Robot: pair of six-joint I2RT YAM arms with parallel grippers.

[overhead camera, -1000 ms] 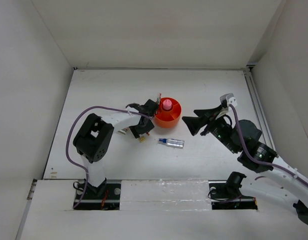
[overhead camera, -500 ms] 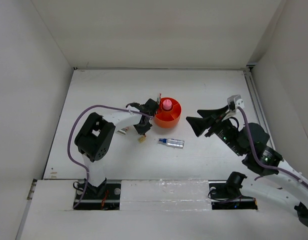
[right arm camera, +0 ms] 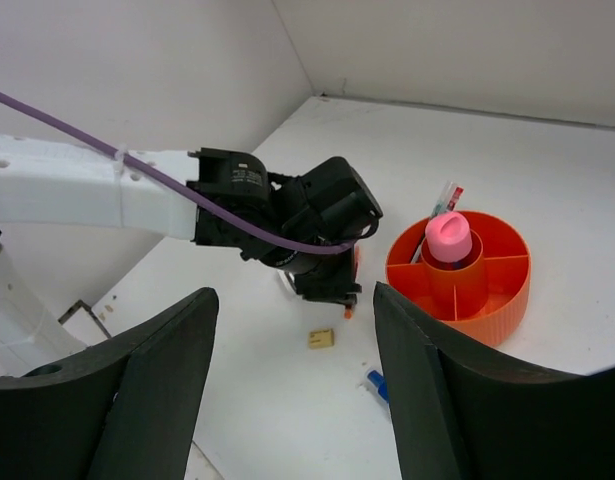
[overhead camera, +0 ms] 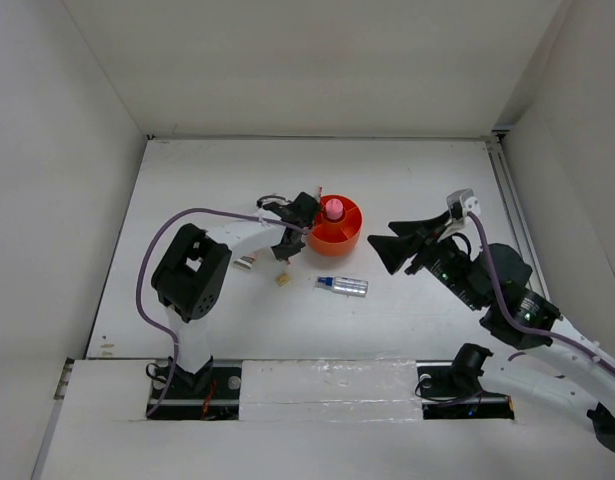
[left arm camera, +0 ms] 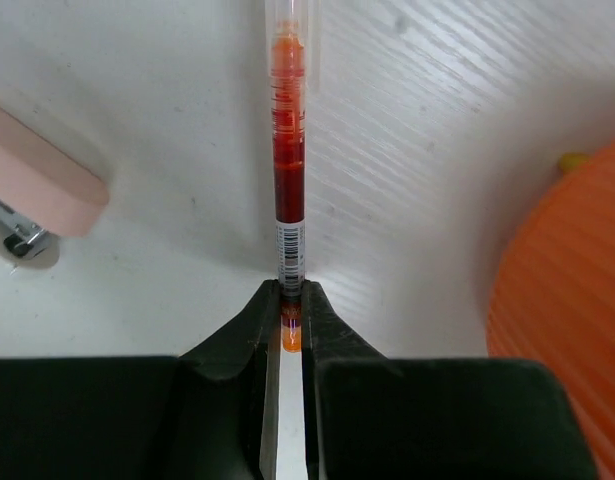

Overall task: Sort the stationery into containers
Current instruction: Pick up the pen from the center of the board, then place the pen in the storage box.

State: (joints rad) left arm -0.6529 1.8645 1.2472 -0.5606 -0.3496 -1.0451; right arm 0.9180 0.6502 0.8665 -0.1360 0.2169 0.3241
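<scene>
My left gripper [left arm camera: 290,305] is shut on one end of a thin red pen [left arm camera: 289,150], whose barrel runs away from the fingers over the white table. It sits just left of the round orange organizer [overhead camera: 345,238], beside its wall [left arm camera: 577,300]. A pink tube [right arm camera: 449,238] stands in the organizer's central well, and thin pens [right arm camera: 445,200] lean in an outer compartment. On the table lie a tan cube [overhead camera: 283,279], a silvery tube with a blue cap [overhead camera: 344,286] and a white-pink stapler [left arm camera: 37,185]. My right gripper [overhead camera: 379,248] hangs open to the right of the organizer, holding nothing.
The left arm's purple cable [overhead camera: 177,225] loops over the table's left side. White walls enclose the table on three sides, and a rail [overhead camera: 507,200] runs along the right edge.
The left gripper has shut on the red pen and shifted slightly toward the far side. The right gripper has drifted a little but stays open.
</scene>
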